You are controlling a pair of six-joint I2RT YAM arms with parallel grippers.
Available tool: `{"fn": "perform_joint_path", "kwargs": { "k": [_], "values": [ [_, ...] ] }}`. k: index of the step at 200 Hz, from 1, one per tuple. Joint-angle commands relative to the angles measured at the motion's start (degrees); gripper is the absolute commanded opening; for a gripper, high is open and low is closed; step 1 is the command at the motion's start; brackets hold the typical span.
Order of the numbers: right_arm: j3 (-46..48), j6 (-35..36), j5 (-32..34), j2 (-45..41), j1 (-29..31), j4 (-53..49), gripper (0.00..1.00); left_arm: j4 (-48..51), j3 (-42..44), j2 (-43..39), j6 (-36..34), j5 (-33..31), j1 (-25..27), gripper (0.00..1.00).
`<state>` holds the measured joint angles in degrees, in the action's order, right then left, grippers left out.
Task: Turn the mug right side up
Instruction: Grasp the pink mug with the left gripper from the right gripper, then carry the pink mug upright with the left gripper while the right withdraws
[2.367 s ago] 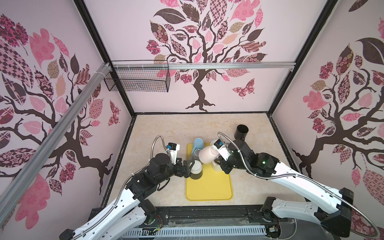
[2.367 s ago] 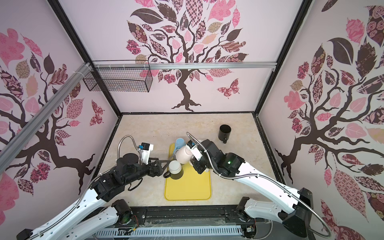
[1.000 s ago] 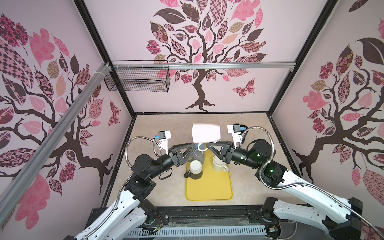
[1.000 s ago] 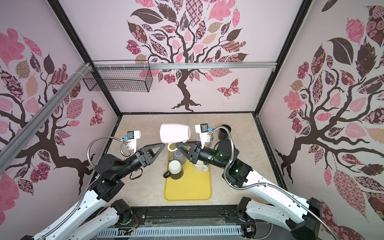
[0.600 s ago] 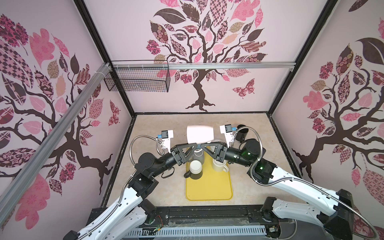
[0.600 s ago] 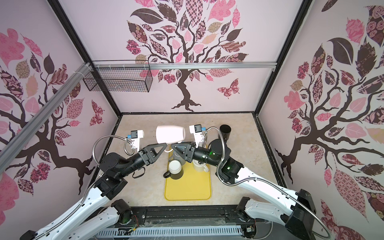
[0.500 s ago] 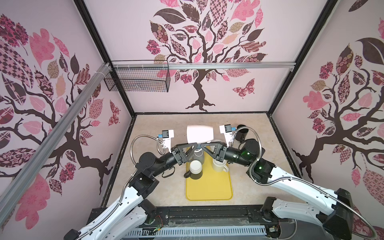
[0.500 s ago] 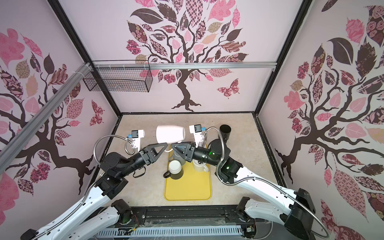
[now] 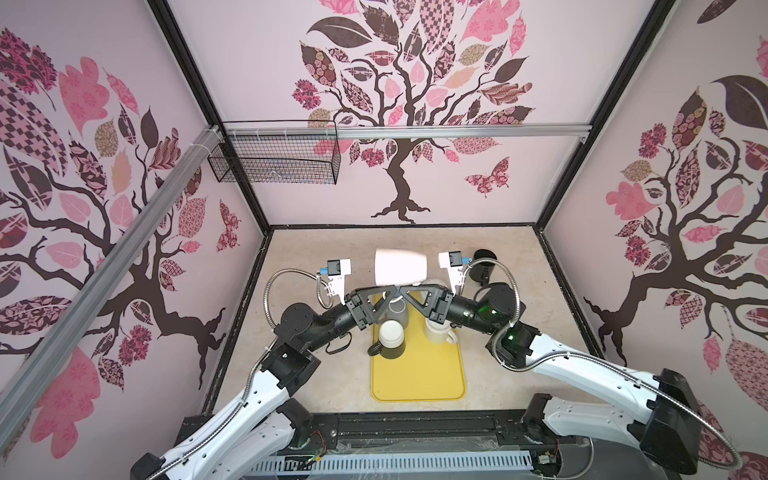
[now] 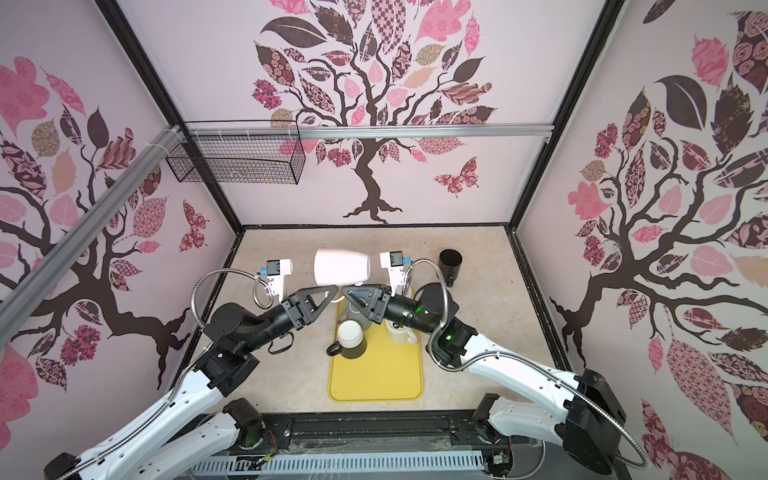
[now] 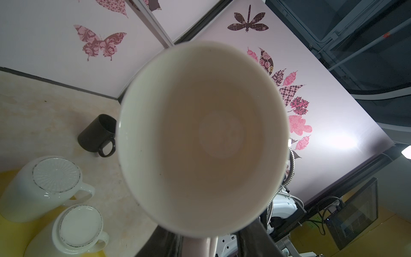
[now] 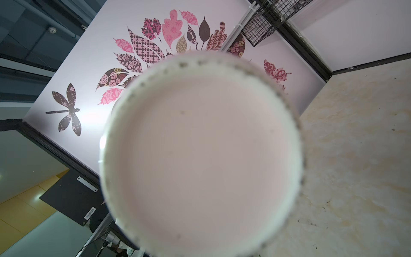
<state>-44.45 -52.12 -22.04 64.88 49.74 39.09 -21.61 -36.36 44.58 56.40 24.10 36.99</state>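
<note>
The white mug [image 9: 400,266] [image 10: 341,264] hangs on its side high above the yellow tray [image 9: 417,386], mouth towards the left arm and base towards the right. My right gripper [image 9: 402,289] [image 10: 345,289] is shut on its handle from below; the mug's base [image 12: 200,155] fills the right wrist view and hides the jaws. My left gripper [image 9: 390,289] [image 10: 334,288] meets it tip to tip. In the left wrist view the mug's mouth [image 11: 203,138] faces the camera, and the left gripper [image 11: 206,240] straddles the handle [image 11: 200,244], with a gap showing on one side.
On the tray stand an upside-down dark mug [image 9: 390,343], an upside-down white mug [image 9: 438,330] [image 11: 44,187] and a pale cup [image 9: 399,309]. A black mug [image 9: 484,259] [image 11: 97,134] stands at the back right. A wire basket [image 9: 274,158] hangs on the back wall.
The right gripper lifted the mug off the tray and turned it sideways. The left gripper rose to meet it, and its jaws have narrowed around the handle.
</note>
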Motion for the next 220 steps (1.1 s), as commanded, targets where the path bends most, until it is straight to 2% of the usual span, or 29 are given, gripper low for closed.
{"fn": "perform_joint_path", "kwargs": {
  "k": [1,96,148,156,175,195,206,220],
  "values": [
    [-1.30,-0.74,-1.86,0.20,0.39,7.83,0.00,-1.91,1.81,0.09,-1.03,-0.77,-0.22,0.37],
    [0.72,-1.40,-1.57,0.16,0.37,9.58,0.00,-1.95,3.61,0.57,-1.91,-3.00,-0.24,0.22],
    [2.56,-0.71,-1.15,-0.22,0.40,9.69,0.00,-3.00,3.15,1.11,-1.82,-4.15,-0.24,0.06],
    [2.83,-0.62,-1.16,-0.20,0.41,9.70,0.04,-3.24,2.90,1.28,-1.91,-4.23,-0.17,0.00],
    [3.21,-0.28,-1.34,-0.20,0.37,9.52,0.11,-3.27,2.31,1.82,-2.25,-4.37,-0.23,0.00],
    [3.62,0.12,-0.54,-0.82,0.38,8.16,0.27,-3.03,1.78,2.40,-3.07,-4.80,-0.30,0.00],
    [4.11,0.81,0.46,-1.66,0.37,6.82,0.30,-2.81,1.51,2.44,-3.52,-5.60,-0.25,0.00],
    [4.86,1.87,2.09,-3.16,0.36,5.28,0.40,-2.33,1.90,2.03,-3.78,-7.33,-0.25,0.00]
  ]
}}
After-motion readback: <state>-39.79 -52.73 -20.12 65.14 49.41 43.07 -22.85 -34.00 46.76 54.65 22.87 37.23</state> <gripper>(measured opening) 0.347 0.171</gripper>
